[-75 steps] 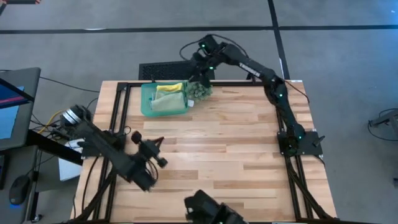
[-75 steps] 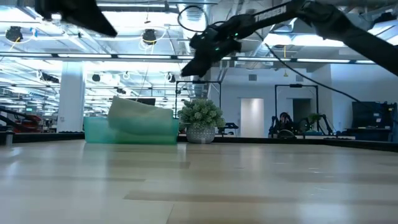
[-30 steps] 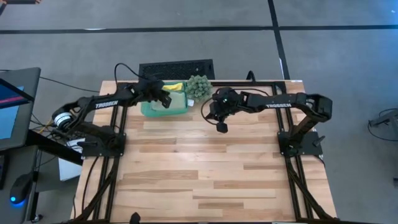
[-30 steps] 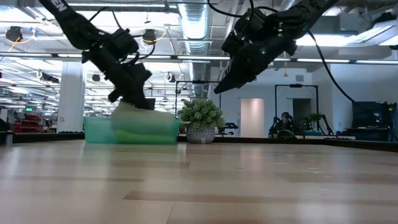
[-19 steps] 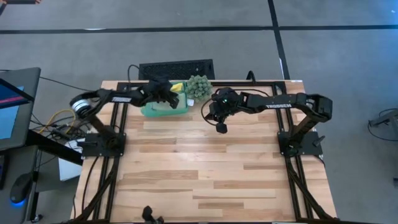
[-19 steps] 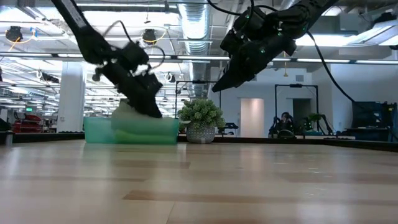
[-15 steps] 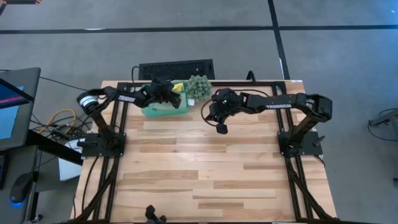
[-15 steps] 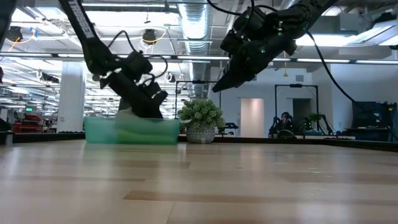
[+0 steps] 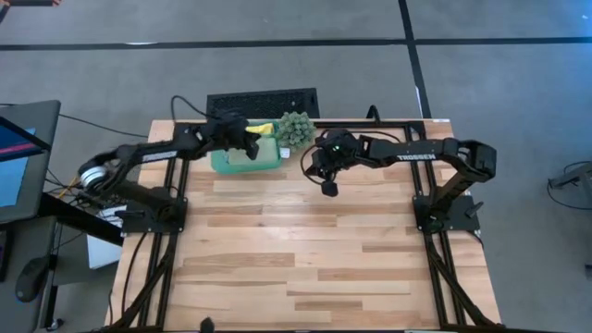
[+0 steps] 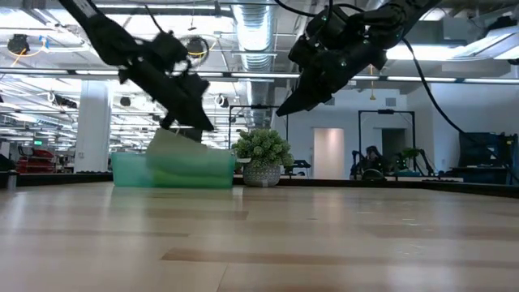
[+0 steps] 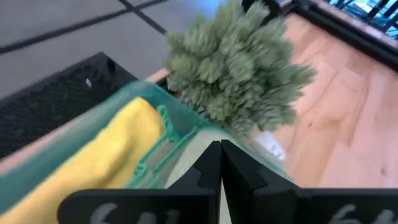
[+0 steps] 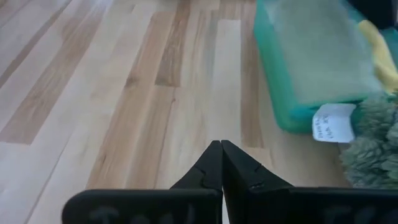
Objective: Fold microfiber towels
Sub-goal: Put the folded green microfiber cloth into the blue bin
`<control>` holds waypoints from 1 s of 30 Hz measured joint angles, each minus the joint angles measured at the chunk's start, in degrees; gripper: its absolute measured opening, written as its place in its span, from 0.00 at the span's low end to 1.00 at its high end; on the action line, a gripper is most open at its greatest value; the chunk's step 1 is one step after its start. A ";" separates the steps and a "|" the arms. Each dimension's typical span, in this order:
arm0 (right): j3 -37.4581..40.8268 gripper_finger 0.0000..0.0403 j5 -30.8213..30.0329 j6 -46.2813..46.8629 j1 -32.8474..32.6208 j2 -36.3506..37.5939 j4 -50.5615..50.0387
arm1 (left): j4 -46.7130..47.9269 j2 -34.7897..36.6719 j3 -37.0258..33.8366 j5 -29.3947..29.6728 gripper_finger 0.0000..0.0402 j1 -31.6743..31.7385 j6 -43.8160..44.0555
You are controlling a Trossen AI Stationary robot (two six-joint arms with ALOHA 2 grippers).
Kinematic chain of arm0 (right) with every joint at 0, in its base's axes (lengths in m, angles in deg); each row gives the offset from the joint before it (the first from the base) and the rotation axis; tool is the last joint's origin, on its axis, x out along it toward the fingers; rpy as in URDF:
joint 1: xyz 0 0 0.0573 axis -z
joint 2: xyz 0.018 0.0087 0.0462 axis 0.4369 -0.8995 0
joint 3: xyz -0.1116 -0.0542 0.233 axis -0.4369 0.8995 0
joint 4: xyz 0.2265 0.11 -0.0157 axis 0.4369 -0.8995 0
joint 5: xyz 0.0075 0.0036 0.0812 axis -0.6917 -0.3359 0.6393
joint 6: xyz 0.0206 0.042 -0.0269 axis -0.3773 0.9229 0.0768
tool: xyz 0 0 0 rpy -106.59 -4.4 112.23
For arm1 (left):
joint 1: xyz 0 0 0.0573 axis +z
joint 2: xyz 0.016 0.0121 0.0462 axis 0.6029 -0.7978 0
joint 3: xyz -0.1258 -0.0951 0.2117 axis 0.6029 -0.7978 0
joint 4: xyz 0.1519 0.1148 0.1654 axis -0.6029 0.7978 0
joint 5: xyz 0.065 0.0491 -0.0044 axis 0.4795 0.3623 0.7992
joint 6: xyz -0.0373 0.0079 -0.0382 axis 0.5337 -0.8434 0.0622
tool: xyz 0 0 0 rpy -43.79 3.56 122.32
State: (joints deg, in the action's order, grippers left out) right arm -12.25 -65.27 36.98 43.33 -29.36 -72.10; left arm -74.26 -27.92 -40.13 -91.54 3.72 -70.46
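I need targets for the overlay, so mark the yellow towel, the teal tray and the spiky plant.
yellow towel [image 11: 102,155]: left wrist view, on the middle of its folded top.
teal tray [image 12: 277,93]: right wrist view, on its near side wall.
spiky plant [image 9: 294,128]: high view, on the centre of its green crown.

Table [image 9: 305,250] of smooth pale wood; tray [image 12: 283,99] seemingly translucent plastic; yellow towel [image 11: 93,165] soft cloth.

Overhead, table-level and wrist views share the tray [image 9: 244,162].
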 joint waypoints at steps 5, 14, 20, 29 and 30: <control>0.00 0.06 0.29 0.00 0.72 0.00 1.52 | 7.50 10.26 -2.80 1.42 0.00 0.51 -1.37; 0.00 0.06 0.57 -0.42 0.59 -0.87 2.87 | 9.51 13.67 -11.43 4.78 0.00 6.10 4.67; 0.00 0.06 0.54 1.48 0.91 -0.92 3.50 | 8.19 9.87 -13.21 4.93 0.00 6.91 6.75; 0.00 0.04 0.37 4.52 2.73 -0.87 2.35 | 15.70 15.31 -8.47 8.42 0.00 6.88 5.41; 0.00 0.04 0.37 4.55 2.92 -0.87 2.35 | 15.90 16.20 -8.01 8.71 0.00 6.86 5.17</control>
State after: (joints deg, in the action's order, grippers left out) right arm -12.25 -64.89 41.53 46.25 -30.23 -69.75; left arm -58.35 -11.73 -48.14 -82.83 10.58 -65.29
